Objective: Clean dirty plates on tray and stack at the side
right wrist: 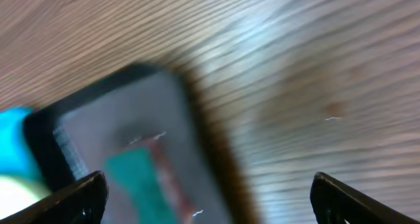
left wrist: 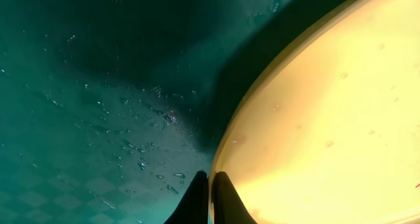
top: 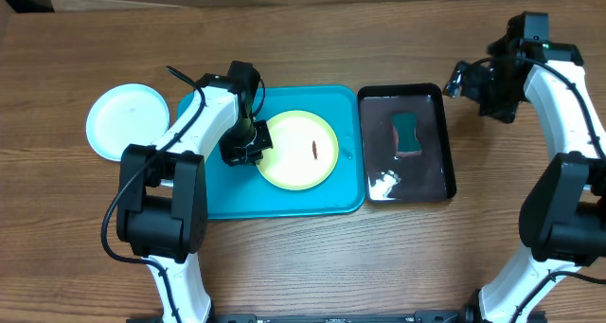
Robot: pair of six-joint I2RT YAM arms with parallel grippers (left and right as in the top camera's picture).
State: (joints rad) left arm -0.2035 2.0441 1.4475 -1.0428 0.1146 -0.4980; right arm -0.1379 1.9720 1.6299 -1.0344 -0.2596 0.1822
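A pale yellow plate (top: 299, 150) with a reddish-brown smear lies on the turquoise tray (top: 218, 195). My left gripper (top: 248, 145) is shut on the plate's left rim. In the left wrist view its two dark fingers (left wrist: 210, 181) pinch the yellow plate (left wrist: 328, 119) at its edge, over the wet tray floor (left wrist: 98, 86). A white plate (top: 123, 121) lies on the table left of the tray. My right gripper (top: 461, 80) hangs open and empty above the table's far right. The blurred right wrist view shows that gripper (right wrist: 207, 198) with its jaws wide apart.
A glossy black tray (top: 445, 143) holding a green sponge (top: 407, 134) and some water sits right of the turquoise tray. The right wrist view shows that black tray (right wrist: 131, 99) and the sponge (right wrist: 138, 178) blurred, with bare wooden table (right wrist: 295, 86) beside them.
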